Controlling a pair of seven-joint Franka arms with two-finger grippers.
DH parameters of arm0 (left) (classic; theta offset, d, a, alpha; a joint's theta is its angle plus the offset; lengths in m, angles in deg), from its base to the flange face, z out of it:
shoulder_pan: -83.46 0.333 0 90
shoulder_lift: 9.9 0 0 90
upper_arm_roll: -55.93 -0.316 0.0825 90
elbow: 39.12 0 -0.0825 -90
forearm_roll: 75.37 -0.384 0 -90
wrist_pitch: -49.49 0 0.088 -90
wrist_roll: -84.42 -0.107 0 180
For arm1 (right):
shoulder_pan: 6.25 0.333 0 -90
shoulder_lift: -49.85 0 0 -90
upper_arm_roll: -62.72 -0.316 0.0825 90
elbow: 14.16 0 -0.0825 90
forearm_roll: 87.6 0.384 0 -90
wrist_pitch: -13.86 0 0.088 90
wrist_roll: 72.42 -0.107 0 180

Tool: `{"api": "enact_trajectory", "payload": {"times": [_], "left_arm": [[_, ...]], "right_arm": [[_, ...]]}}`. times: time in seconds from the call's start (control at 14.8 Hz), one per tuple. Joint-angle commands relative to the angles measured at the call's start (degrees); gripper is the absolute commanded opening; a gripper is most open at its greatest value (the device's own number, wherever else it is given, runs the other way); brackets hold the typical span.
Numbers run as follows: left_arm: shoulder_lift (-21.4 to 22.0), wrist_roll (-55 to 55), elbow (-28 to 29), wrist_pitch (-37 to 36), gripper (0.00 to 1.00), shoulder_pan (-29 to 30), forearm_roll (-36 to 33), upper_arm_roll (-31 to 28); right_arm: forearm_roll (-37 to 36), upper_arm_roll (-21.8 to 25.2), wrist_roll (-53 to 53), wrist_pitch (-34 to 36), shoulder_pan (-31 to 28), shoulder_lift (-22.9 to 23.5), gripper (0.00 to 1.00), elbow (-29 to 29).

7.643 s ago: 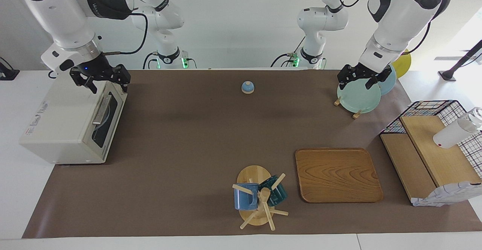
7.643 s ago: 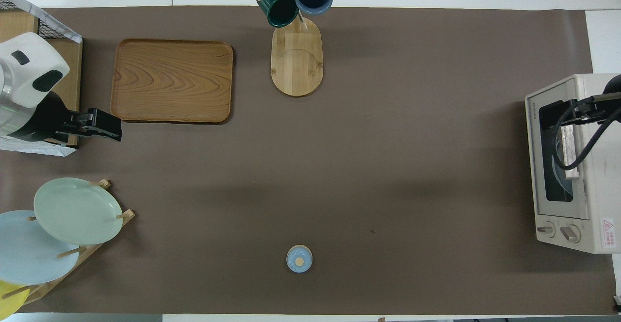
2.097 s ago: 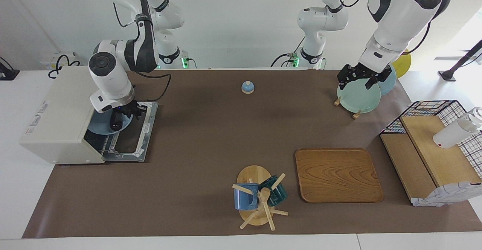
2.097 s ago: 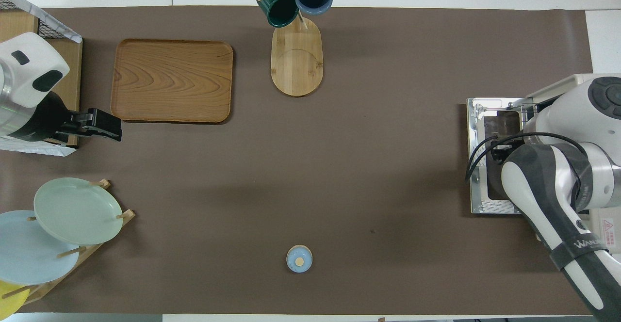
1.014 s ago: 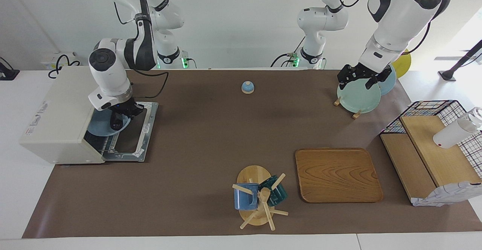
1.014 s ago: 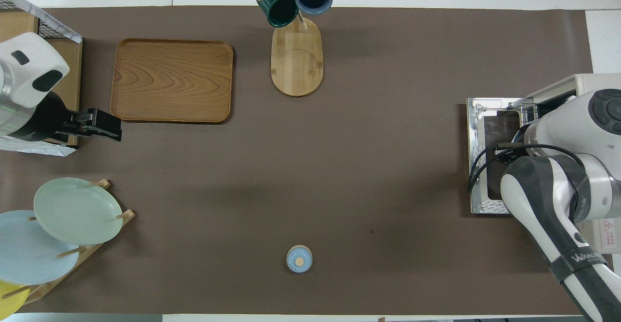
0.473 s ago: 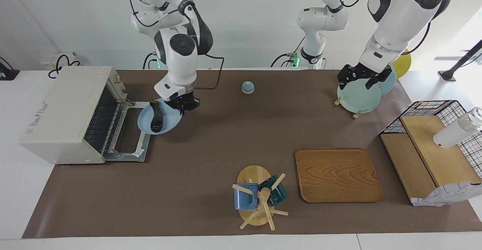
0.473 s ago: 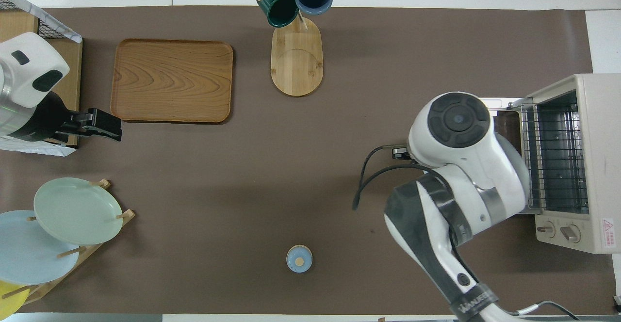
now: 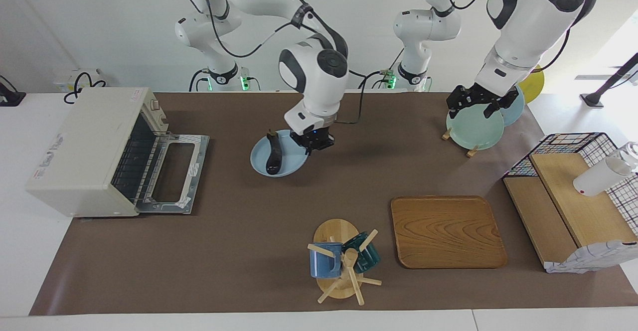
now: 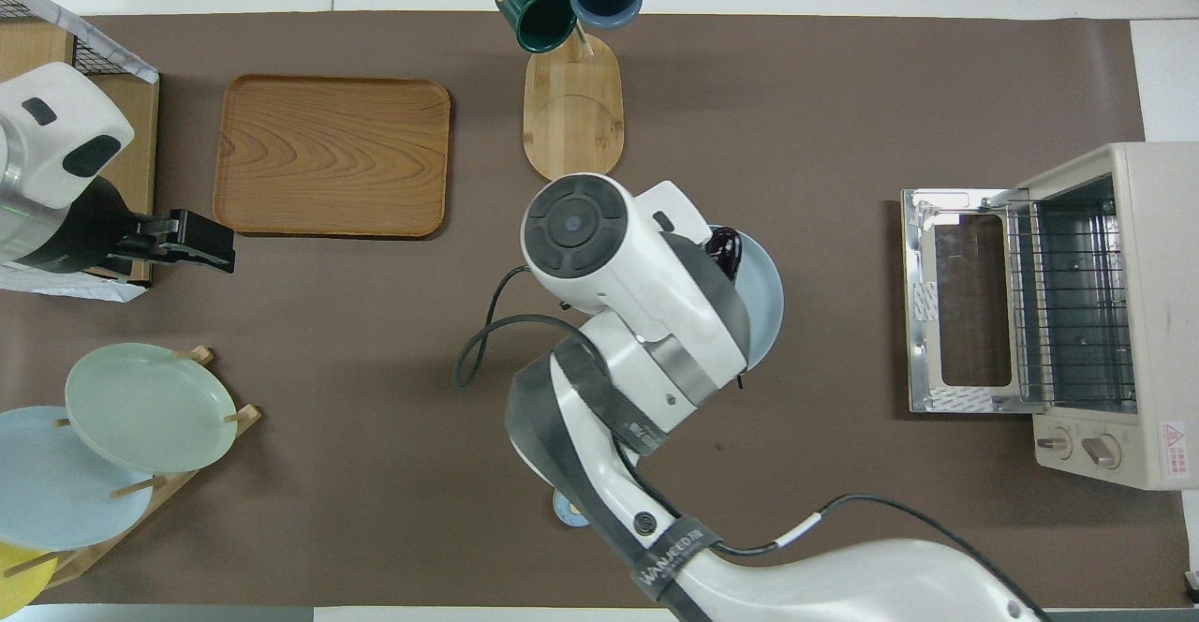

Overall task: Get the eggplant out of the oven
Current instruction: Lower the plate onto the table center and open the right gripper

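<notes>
The eggplant (image 9: 273, 154), slim and glossy dark, lies on a light blue plate (image 9: 286, 165). My right gripper (image 9: 311, 141) is shut on the plate's rim and holds it low over the middle of the brown mat. In the overhead view the right arm covers most of the plate (image 10: 763, 299); only the eggplant's tip (image 10: 726, 249) shows. The cream oven (image 9: 84, 146) stands at the right arm's end with its door (image 9: 174, 171) down and its wire rack bare. My left gripper (image 9: 476, 102) waits between the plate rack and the wooden tray.
A mug tree (image 9: 344, 261) with two mugs and a wooden tray (image 9: 447, 231) lie farther from the robots. A rack with green and blue plates (image 9: 473, 126) and a wire basket with wooden shelves (image 9: 573, 191) stand at the left arm's end.
My right gripper has carried the plate with the eggplant away from the open oven door to the middle of the mat. The left arm has not moved.
</notes>
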Motion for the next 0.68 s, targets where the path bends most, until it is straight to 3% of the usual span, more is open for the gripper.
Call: {"api": "enact_trajectory", "payload": {"times": [0.0,0.14,0.47,0.54,0.61], "left_arm": [[0.03,-0.5,-0.59,-0.73,1.0,0.87,0.34,0.53],[0.03,-0.5,-0.59,-0.82,1.0,0.87,0.34,0.53],[0.03,-0.5,-0.59,-0.82,1.0,0.87,0.34,0.53],[0.03,-0.42,-0.59,-0.82,1.0,0.79,0.34,0.53],[0.12,-0.33,-0.59,-0.82,1.0,0.79,0.34,0.53]], "right_arm": [[3.2,-0.45,-2.66,-4.38,0.22,4.62,0.0,-4.55],[5.84,-0.98,-3.55,-9.29,0.92,4.62,0.0,-1.93],[6.03,-0.98,-3.12,-13.09,1.11,4.18,0.02,0.64],[5.94,-0.98,-2.85,-14.06,1.01,4.27,0.2,0.55],[5.85,-0.98,-2.85,-14.24,1.01,4.27,0.28,0.12]]}}
